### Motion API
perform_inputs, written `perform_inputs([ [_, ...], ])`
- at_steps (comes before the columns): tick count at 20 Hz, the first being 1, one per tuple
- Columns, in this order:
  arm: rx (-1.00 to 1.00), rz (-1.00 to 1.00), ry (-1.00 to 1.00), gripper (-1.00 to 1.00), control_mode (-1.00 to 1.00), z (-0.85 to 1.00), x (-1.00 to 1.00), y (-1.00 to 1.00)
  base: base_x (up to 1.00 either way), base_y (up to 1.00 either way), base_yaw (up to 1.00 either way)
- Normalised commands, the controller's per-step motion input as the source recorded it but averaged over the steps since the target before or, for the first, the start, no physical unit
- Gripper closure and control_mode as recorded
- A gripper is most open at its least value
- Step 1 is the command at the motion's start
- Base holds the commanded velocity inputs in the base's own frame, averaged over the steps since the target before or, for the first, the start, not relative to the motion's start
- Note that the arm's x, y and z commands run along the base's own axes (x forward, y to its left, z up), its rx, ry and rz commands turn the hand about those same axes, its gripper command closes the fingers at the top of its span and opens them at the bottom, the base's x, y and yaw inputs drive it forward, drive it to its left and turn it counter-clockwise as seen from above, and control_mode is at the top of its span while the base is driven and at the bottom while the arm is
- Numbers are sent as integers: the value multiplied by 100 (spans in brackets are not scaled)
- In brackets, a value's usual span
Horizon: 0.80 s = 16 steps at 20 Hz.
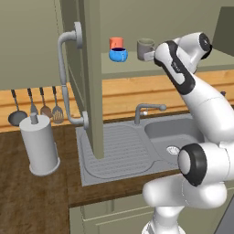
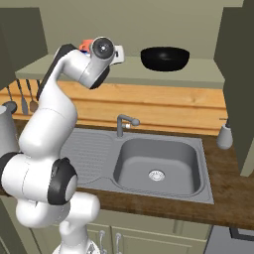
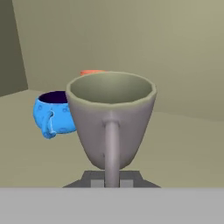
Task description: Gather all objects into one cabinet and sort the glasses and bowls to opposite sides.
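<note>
In the hand view the grey mug (image 3: pixel 111 118) stands upright right in front of me, its handle facing me. My gripper (image 3: pixel 111 181) is shut on that handle. The mug (image 1: pixel 145 47) is over the open olive-green cabinet's shelf (image 1: pixel 137 68), with my gripper (image 1: pixel 151 55) at its right side. Left of the mug sits the blue mug (image 1: pixel 118 55) (image 3: pixel 54 114), with the orange-red cup (image 1: pixel 116 43) (image 3: pixel 92 72) just behind it. The wide black dish (image 2: pixel 165 58) lies further right on the same shelf (image 2: pixel 198 69). I cannot tell whether the mug's base touches the shelf.
The cabinet door (image 1: pixel 93 77) stands open toward me with its long grey handle (image 1: pixel 63 77). Below are the sink (image 2: pixel 156 163), faucet (image 2: pixel 124 123) and drainboard (image 1: pixel 114 153). A paper-towel holder (image 1: pixel 39 144) and hanging utensils (image 1: pixel 43 109) are at left, a soap dispenser (image 2: pixel 224 136) at right.
</note>
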Motion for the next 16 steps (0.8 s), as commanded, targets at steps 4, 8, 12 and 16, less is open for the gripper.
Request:
perform_inputs([
  [4, 0, 0, 8, 100, -100, 0, 9, 18, 0, 0, 0],
  [8, 0, 2, 2, 100, -100, 0, 9, 15, 0, 0, 0],
  [12, 0, 7, 0, 100, -100, 0, 9, 9, 0, 0, 0],
  [16, 0, 6, 0, 100, -100, 0, 6, 3, 0, 0, 0],
])
